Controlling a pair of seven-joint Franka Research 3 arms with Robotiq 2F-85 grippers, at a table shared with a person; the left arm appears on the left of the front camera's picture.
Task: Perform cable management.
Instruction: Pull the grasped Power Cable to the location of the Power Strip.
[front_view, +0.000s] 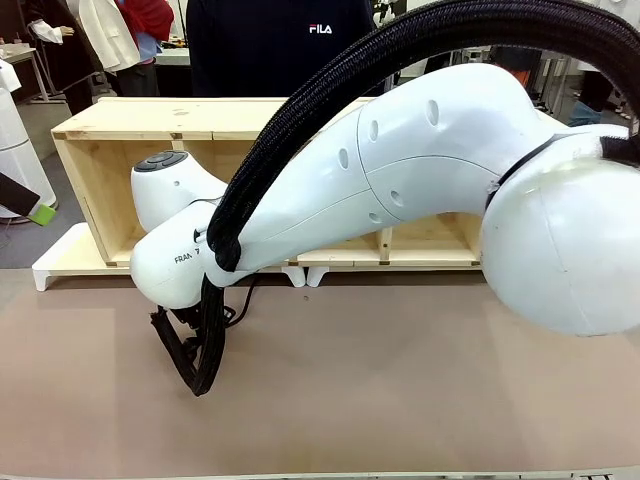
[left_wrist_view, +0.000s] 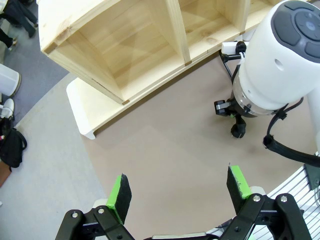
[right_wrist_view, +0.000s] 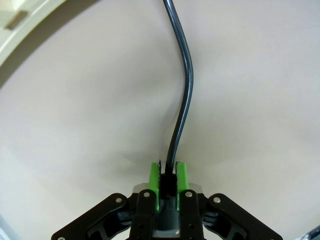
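The thin, glossy black round cable (right_wrist_view: 182, 100), just one, is clenched in my right pincer (right_wrist_view: 168, 170) and bends in a smooth curve over the matte beige counter (right_wrist_view: 75, 125). My left pincer (left_wrist_view: 180, 192) hangs released above the counter, near one pale, boxy wooden shelf (left_wrist_view: 125, 50).

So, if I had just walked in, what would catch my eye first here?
The big white right arm sweeps across the front view, in front of the wooden shelf, with a thick black hose running along it. Down at the table, the right gripper pinches a thin black cable between its green pads. The left gripper hangs open above the table.
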